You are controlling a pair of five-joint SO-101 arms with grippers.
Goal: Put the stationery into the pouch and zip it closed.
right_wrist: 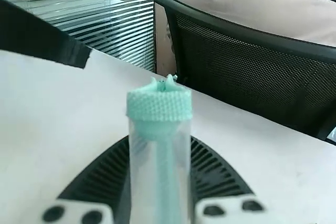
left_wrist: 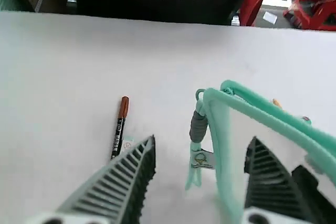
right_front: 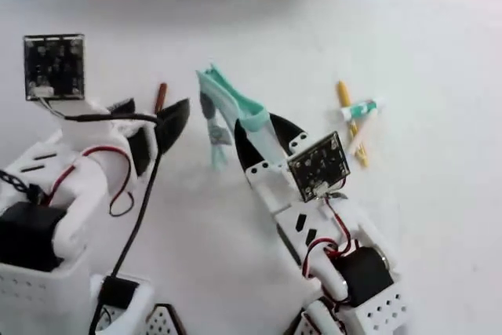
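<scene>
My right fingers (right_wrist: 107, 174) are clamped on one end of the pouch (right_front: 235, 107), which stands on edge over the bench (right_front: 408, 37). My left fingers (left_wrist: 137, 169) are open, with the pouch rim and zip pull (left_wrist: 198, 127) between them and the pen (left_wrist: 119, 127) just outside. A pencil (right_front: 351, 121) lies beyond my right fingers. My worry: closing the left now could pinch the mouth shut or tug the pouch from that narrow hold.
</scene>
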